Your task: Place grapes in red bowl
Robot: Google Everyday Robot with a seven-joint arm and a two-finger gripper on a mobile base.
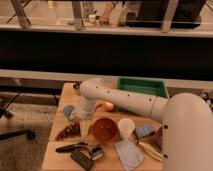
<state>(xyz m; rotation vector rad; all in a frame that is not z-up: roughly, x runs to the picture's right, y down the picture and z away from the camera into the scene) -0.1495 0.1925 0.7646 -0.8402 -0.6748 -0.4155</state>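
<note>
The grapes, a dark purplish-brown bunch, lie on the left part of the wooden table. The red bowl stands just right of them, with a small yellow item between. My white arm reaches in from the right, bends at the far left and points down. My gripper hangs just above and behind the grapes, a little apart from them. Nothing shows in the gripper.
A white cup stands right of the red bowl. A green tray is at the back. An orange fruit, a blue item, black tools, a grey cloth, a blue sponge and a dark purple bowl lie around.
</note>
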